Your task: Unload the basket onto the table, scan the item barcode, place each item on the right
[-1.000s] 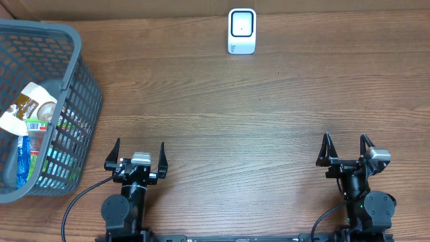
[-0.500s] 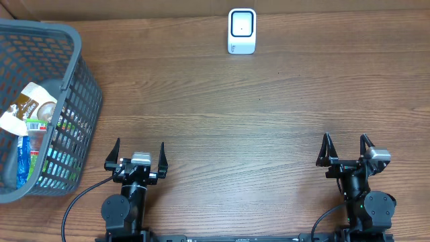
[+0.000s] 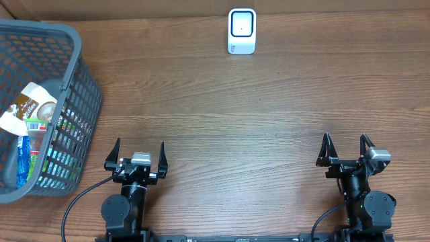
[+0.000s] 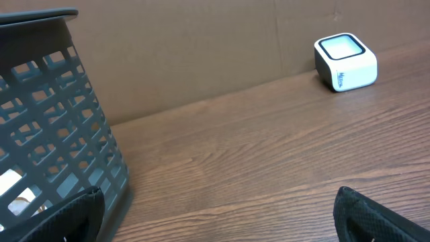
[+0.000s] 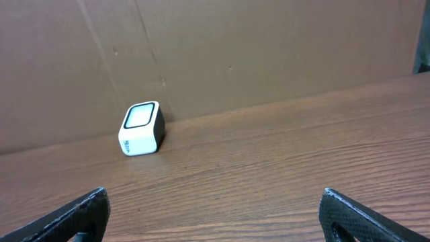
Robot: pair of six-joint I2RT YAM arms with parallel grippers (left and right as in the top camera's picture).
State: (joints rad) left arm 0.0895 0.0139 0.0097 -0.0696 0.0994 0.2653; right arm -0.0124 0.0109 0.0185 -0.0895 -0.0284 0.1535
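My left claw [image 3: 140, 143] and right claw [image 3: 345, 138] gape empty; next, I judge, left dips into the basket [image 3: 84, 107].

**CLEARANCE AND OBSTRUCTIONS**

The grey mesh basket [image 3: 91, 101] blocks the left side of the wooden table [image 3: 222, 121] and stands near the left gripper [image 3: 140, 144]. From the basket to the right edge the surface is open. The white barcode scanner [image 3: 242, 31] stands at the far edge, just before the cardboard wall [image 4: 201, 47], which closes the rear. The lane ahead of the right gripper [image 3: 345, 138] is bare wood up to that wall.
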